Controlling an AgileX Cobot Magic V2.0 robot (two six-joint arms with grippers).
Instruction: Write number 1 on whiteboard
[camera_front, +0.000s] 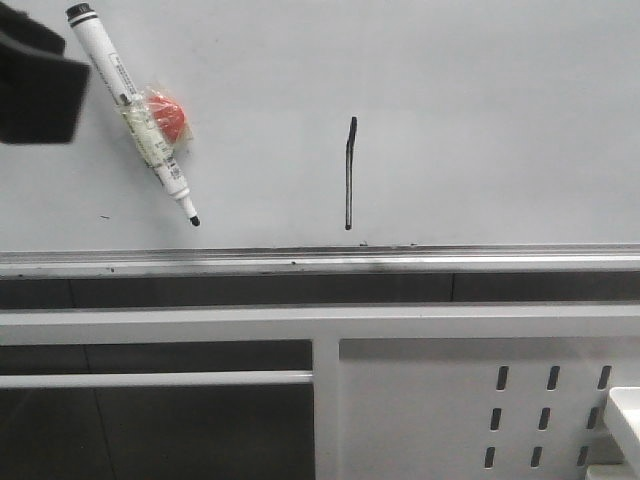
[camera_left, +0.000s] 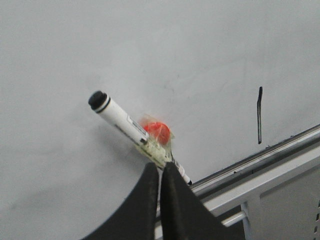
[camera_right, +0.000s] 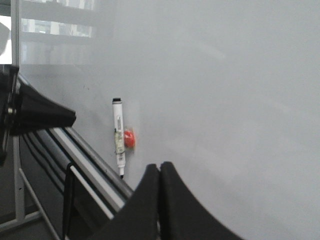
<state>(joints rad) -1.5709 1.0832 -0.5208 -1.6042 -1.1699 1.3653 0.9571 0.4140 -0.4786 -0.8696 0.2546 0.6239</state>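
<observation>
The whiteboard (camera_front: 480, 120) fills the upper part of the front view, with its silver tray rail (camera_front: 300, 262) below. The number 1 (camera_front: 350, 172) is a thin black stroke with a small tick at its top, near the board's middle; it also shows in the left wrist view (camera_left: 259, 115). A white marker pen (camera_front: 135, 105) with a red ball (camera_front: 168, 118) taped on rests slanted against the board at upper left, tip down. My left gripper (camera_front: 60, 95) is shut and empty, just left of the pen and apart from it (camera_left: 160, 167). My right gripper (camera_right: 160, 166) is shut and empty, facing the board (camera_right: 225, 75).
Below the rail stands a white metal panel with slotted holes (camera_front: 480, 400) and a white crossbar (camera_front: 150, 379). A white object's corner (camera_front: 625, 410) shows at the lower right edge. The pen (camera_right: 119, 140) and the left arm (camera_right: 35, 115) show in the right wrist view.
</observation>
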